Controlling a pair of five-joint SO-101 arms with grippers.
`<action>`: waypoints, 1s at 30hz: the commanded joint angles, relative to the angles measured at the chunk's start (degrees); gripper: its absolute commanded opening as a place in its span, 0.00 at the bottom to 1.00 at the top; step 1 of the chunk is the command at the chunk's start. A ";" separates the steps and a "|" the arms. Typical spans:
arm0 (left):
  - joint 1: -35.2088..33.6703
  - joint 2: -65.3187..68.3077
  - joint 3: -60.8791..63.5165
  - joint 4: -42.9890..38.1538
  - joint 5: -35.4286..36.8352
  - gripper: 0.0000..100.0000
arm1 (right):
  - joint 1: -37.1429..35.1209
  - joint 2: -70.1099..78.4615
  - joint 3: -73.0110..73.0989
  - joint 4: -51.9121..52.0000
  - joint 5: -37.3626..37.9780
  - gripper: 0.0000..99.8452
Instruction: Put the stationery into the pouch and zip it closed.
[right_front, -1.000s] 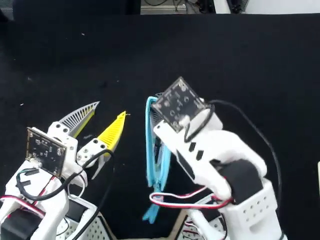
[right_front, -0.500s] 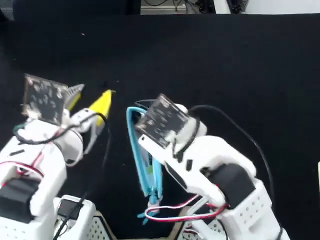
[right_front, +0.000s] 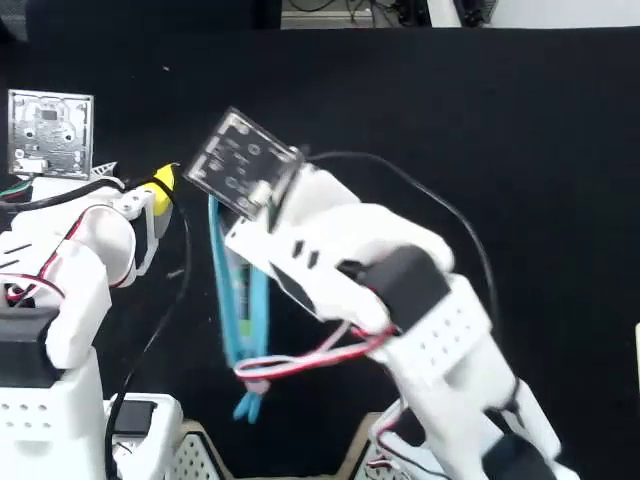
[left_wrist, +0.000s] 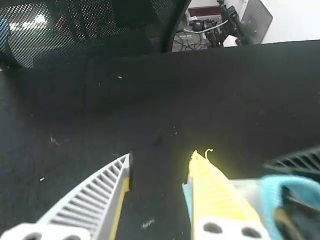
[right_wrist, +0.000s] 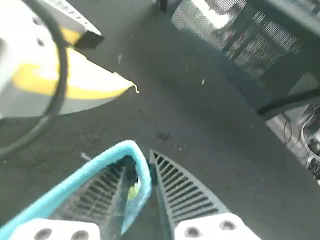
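The pouch (right_front: 243, 310) is seen hanging above the black desk (right_front: 520, 120), its blue rim pinched in the right tool (right_wrist: 142, 167). It is judged light, soft and floppy, so hold is best taken at the firmer zip edge. The left tool (left_wrist: 161, 157) is spread, nothing held, close beside it.

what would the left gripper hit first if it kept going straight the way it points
Probably nothing soon. The open left gripper points out over bare black table, with nothing lying in its path as far as shown. The blue pouch sits off to one side of that line. Its height above the table is unclear.
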 joint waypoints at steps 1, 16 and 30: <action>2.07 0.26 -3.03 4.22 -0.26 0.19 | -0.35 1.54 -4.62 -1.49 0.09 0.01; 4.88 -12.48 -2.33 10.90 3.34 0.20 | 2.20 4.53 -0.04 -3.60 0.00 0.01; 17.71 -8.88 -5.58 17.05 12.66 0.25 | 2.20 4.35 0.48 -3.16 0.00 0.01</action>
